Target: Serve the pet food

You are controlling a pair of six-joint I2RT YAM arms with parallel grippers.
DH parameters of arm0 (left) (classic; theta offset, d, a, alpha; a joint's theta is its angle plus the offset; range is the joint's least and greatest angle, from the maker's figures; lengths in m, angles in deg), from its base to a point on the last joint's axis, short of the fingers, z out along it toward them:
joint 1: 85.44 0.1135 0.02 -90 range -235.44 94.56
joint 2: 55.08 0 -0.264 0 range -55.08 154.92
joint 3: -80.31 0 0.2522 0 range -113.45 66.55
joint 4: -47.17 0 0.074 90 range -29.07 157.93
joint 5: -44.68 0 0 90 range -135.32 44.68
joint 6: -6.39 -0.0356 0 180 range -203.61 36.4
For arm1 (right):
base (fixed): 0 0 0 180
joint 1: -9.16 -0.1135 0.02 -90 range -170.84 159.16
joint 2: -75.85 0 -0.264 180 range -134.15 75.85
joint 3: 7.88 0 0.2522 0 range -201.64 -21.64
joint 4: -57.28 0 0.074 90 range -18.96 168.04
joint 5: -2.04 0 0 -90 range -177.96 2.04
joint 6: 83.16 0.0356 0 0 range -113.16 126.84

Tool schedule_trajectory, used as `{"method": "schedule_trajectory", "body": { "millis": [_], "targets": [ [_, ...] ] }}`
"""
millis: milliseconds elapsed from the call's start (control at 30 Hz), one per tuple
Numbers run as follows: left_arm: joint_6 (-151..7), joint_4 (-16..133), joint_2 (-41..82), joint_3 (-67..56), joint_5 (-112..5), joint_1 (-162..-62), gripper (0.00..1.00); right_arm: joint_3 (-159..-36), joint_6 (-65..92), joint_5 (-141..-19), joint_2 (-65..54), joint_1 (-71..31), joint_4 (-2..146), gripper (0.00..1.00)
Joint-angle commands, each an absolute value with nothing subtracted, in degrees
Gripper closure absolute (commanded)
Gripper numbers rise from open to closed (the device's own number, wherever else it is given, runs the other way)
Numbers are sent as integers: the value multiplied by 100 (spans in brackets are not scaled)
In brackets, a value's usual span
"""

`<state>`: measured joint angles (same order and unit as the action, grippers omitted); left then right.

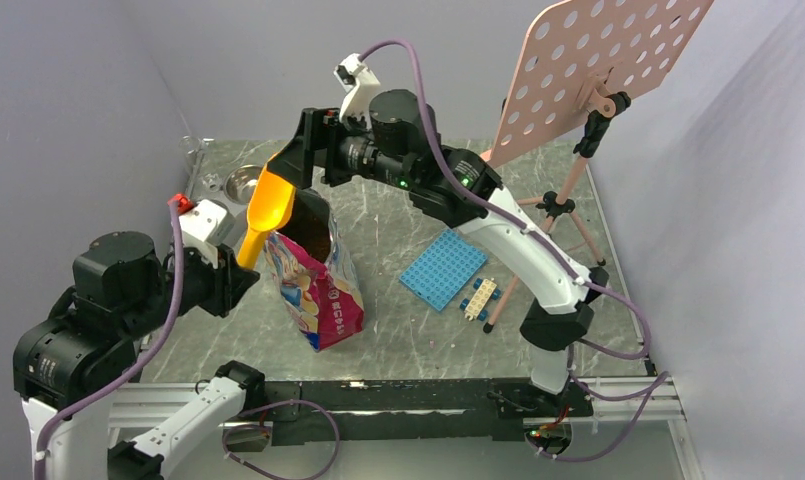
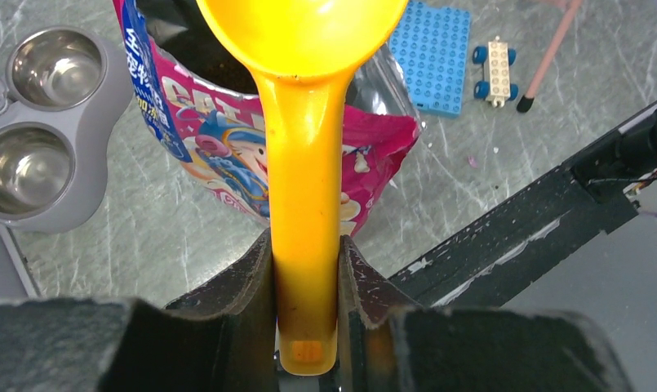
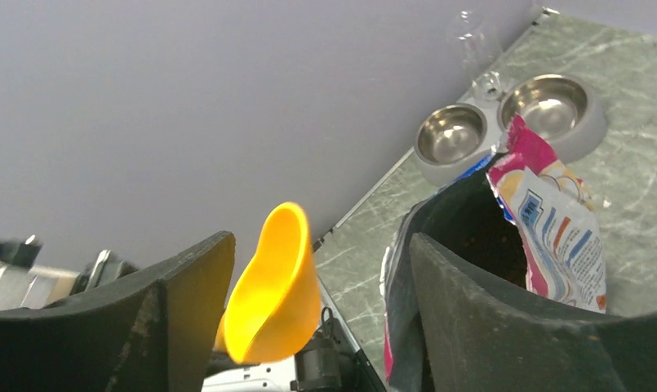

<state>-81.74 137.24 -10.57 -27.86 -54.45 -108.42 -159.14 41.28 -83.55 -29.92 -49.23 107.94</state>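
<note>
The pink cartoon-printed pouch (image 1: 323, 295) stands open on the table, with dark-brown pet food (image 1: 313, 237) inside. It also shows in the left wrist view (image 2: 219, 155) and the right wrist view (image 3: 553, 229). My left gripper (image 2: 307, 253) is shut on the handle of the orange-yellow scoop (image 1: 269, 208). The scoop's bowl is held just above the pouch's left rim and looks empty in the right wrist view (image 3: 276, 286). My right gripper (image 1: 293, 165) is open above the pouch's far rim, its fingers near the scoop's bowl.
Twin steel bowls in a grey stand (image 1: 240, 183) sit at the far left, behind the pouch. A blue studded plate (image 1: 442, 269) and a small toy car (image 1: 480, 298) lie to the right. A pink perforated stand (image 1: 598, 70) rises at the back right.
</note>
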Motion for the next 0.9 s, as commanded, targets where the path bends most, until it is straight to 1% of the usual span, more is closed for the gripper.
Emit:
{"method": "schedule_trajectory", "body": {
  "millis": [0,33,100,167,233,267,300,367,400,433,500,533,633,767,867],
  "targets": [
    [-8571,13866,-1082,-2980,-5420,-10862,100,-16363,4224,-8936,-3231,-4963,11221,24],
    [-8598,13889,-1074,-3025,-5426,-10860,100,-16374,4187,-8986,-3249,-4968,11270,29],
    [-8621,13964,-1042,-3128,-5395,-10863,100,-16331,4123,-8998,-3241,-4973,11337,47],
    [-8512,14042,-981,-3242,-5340,-10861,100,-16188,4087,-8884,-3156,-4976,11315,71],
    [-8161,13999,-949,-3355,-5476,-10856,100,-15908,4048,-8636,-2972,-4961,11161,96],
    [-7967,13927,-958,-3378,-5640,-10856,97,-15789,4038,-8515,-2866,-4949,11076,100],
    [-7758,13789,-986,-3367,-5794,-10859,90,-15661,4015,-8360,-2755,-4928,10952,100],
    [-7255,13334,-1176,-3174,-6148,-10858,68,-15430,3955,-8049,-2492,-4899,10695,100],
    [-6959,12987,-1321,-2984,-6368,-10856,54,-15333,3936,-7960,-2353,-4890,10574,100],
    [-6574,12612,-1554,-2684,-6560,-10856,43,-15222,3952,-7897,-2222,-4870,10489,100],
    [-5916,11770,-1926,-2125,-6787,-10856,33,-14931,4061,-7568,-1940,-4743,10188,100],
    [-5536,11361,-2112,-1823,-6845,-10858,30,-14730,4165,-7405,-1779,-4672,10015,100],
    [-4339,10003,-2548,-831,-6872,-10862,28,-13915,4560,-6915,-1202,-4437,9220,100],
    [-3417,8852,-3098,-40,-6294,-10856,32,-13521,4937,-6632,-879,-4198,8887,100],
    [-3073,8209,-3216,338,-6551,-10859,33,-13246,5149,-6606,-717,-4110,8665,100]
  ]
}}
